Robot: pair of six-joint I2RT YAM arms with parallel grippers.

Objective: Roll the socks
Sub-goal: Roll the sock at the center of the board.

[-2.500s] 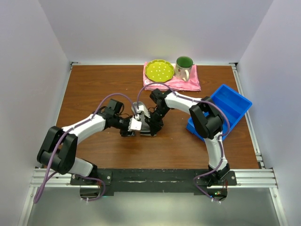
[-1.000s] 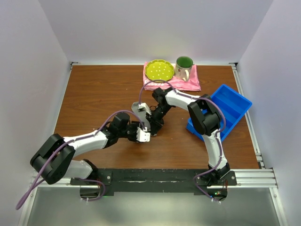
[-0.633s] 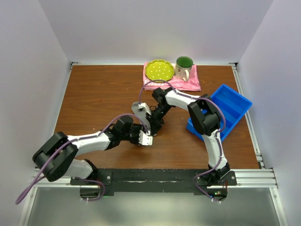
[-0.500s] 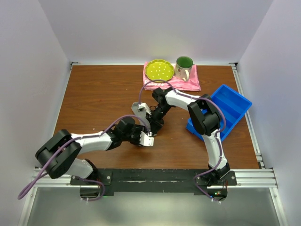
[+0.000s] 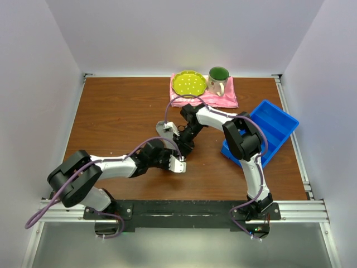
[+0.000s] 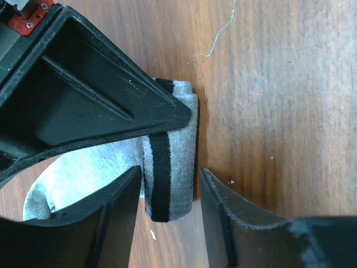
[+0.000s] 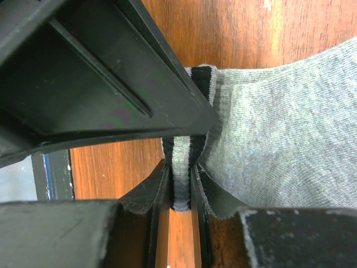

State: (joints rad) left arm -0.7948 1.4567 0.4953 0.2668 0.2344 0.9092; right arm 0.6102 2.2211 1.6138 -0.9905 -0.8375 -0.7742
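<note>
The grey sock (image 7: pixel 279 139) lies on the brown table, its striped cuff folded into a short roll (image 6: pixel 170 178). My right gripper (image 7: pixel 181 190) is shut on the cuff edge, pinching a dark stripe and the pale band between its fingers. My left gripper (image 6: pixel 170 195) is open, one finger on each side of the rolled cuff with a small gap on both sides. In the top view the two grippers meet at the table's middle, left gripper (image 5: pixel 178 163) just in front of the right gripper (image 5: pixel 182 149), and they hide part of the sock.
A pink cloth (image 5: pixel 222 98) at the back holds a yellow-green plate (image 5: pixel 188 83) and a green-lined mug (image 5: pixel 218 79). A blue bin (image 5: pixel 269 126) sits at the right, beside the right arm's elbow. A loose thread (image 6: pixel 220 33) lies on the wood.
My left arm has swung lower and its gripper has moved right and nearer, from the sock's left side to straddle the cuff. The right gripper has stayed shut on the cuff.
</note>
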